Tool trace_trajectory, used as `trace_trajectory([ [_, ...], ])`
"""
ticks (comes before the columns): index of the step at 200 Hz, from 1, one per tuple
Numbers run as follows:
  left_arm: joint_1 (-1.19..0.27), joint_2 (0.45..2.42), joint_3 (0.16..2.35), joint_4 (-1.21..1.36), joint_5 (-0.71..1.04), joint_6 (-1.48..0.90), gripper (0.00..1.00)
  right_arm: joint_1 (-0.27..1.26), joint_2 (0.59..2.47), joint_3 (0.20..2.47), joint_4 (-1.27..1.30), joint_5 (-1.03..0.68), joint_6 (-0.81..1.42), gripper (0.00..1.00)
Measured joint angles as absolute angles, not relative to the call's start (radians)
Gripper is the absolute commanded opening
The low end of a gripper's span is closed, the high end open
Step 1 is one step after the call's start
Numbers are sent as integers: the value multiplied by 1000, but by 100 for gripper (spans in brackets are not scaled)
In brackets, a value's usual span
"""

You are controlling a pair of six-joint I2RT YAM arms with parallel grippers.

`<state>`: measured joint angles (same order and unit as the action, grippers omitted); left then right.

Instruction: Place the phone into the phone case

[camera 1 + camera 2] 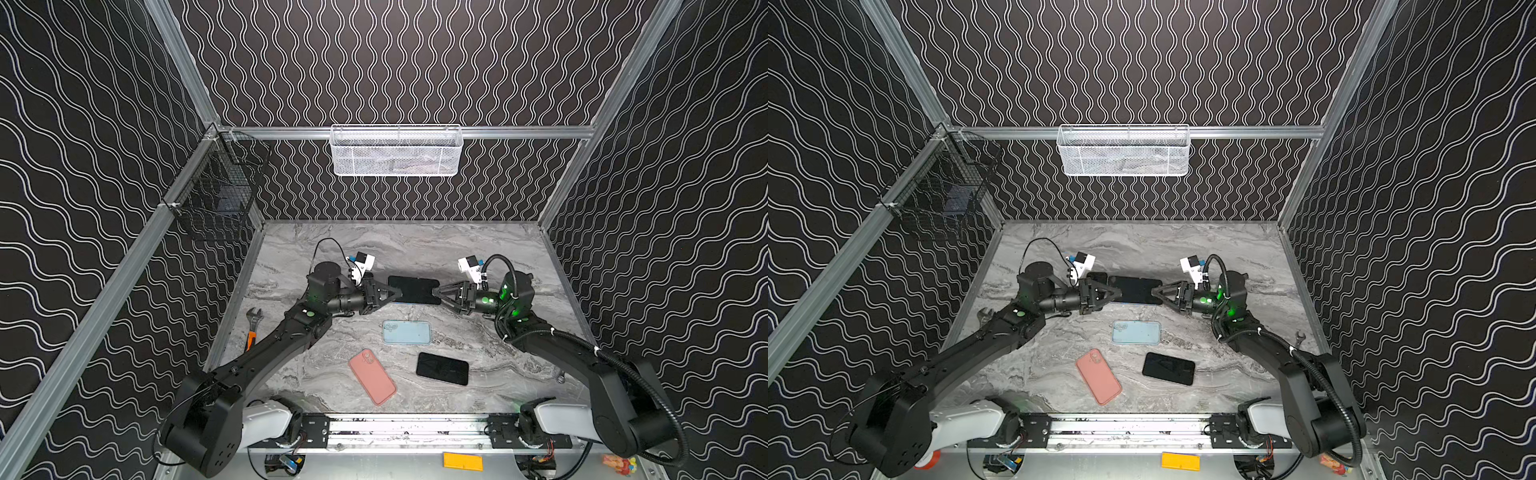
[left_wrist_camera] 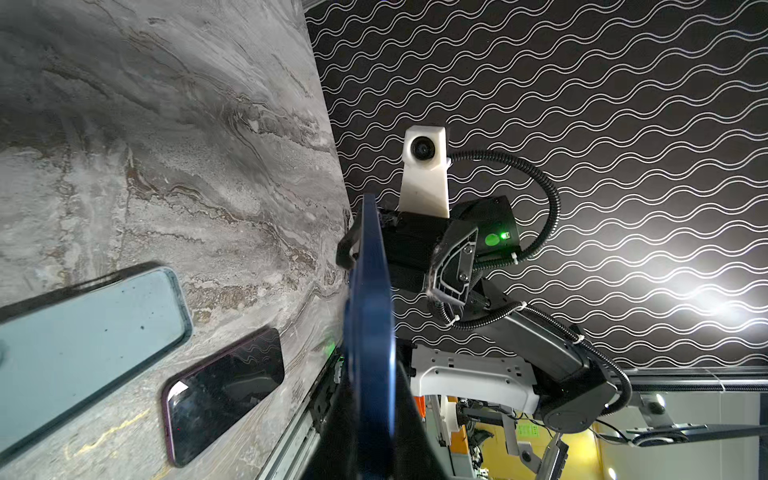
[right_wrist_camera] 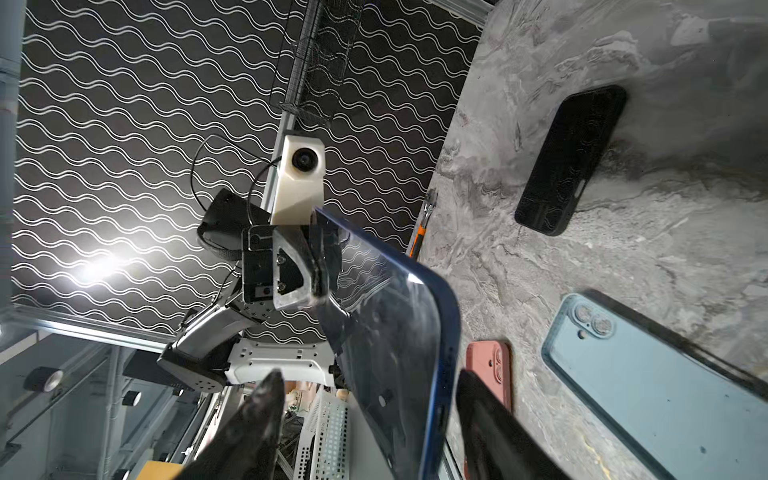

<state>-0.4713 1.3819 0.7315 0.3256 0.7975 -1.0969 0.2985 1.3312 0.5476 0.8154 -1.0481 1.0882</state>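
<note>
**A:** What are your grippers doing?

**B:** Your left gripper point(image 1: 400, 294) is clenched on one short end of the phone point(image 1: 415, 288), holding it off the table point(image 1: 415, 249). Your right gripper point(image 1: 433, 293) sits at the opposite end, jaws apart astride it. The right wrist view shows a gap beside one finger point(image 3: 259, 419), so it isn't gripping yet.

**A:** So where is the phone?

**B:** In the air between the two grippers, just below centre in both top views, dark face up. It is clear of every case.

**A:** Which step is this?

**B:** I'd call it a two-handed hold or a handover, ahead of any seating. Nothing is in a case yet.

**A:** And next?

**B:** You'd need the right jaws to pinch that end squarely, without twisting the phone out of the left's grip. Then choose a case.
- The blue case point(image 1: 406, 332) lies just below the phone in frame.
- The pink case point(image 1: 372, 376) lies lower left of the blue one.
- A second phone point(image 1: 442, 368) lies lower right.
- What looks like a black case point(image 3: 569, 162) shows in the right wrist view.

I can't tell which case is meant. Seating will likely want one corner led in first, then pressing flat.

**A:** Any writing?

**B:** None readable. No brand shows on the phone, cases or arms.
</note>
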Motion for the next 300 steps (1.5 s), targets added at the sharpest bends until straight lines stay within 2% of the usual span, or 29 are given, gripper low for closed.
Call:
trace_trajectory([
  [37, -473, 1384, 731, 333, 796, -1099, 0, 297, 1358, 514, 964, -1047, 1190, 44],
  [77, -474, 1384, 715, 384, 801, -1108, 0, 297, 1356, 498, 1015, -1036, 1232, 28],
  [163, -482, 1399, 673, 515, 809, -1175, 0, 295, 1334, 495, 1049, -1027, 1268, 5],
  [174, -482, 1400, 673, 517, 809, -1175, 12, 295, 1330, 495, 1052, -1026, 1268, 3],
  [194, -485, 1401, 675, 510, 798, -1169, 43, 295, 1311, 496, 1037, -1023, 1256, 0],
  [233, -490, 1353, 731, 299, 720, -1081, 81, 298, 1225, 521, 854, -1016, 1147, 0],
  [263, -491, 1271, 779, 99, 587, -961, 98, 297, 1128, 567, 543, -942, 976, 0],
  [300, -491, 1217, 797, -126, 403, -869, 98, 301, 1077, 576, 226, -825, 813, 0],
])
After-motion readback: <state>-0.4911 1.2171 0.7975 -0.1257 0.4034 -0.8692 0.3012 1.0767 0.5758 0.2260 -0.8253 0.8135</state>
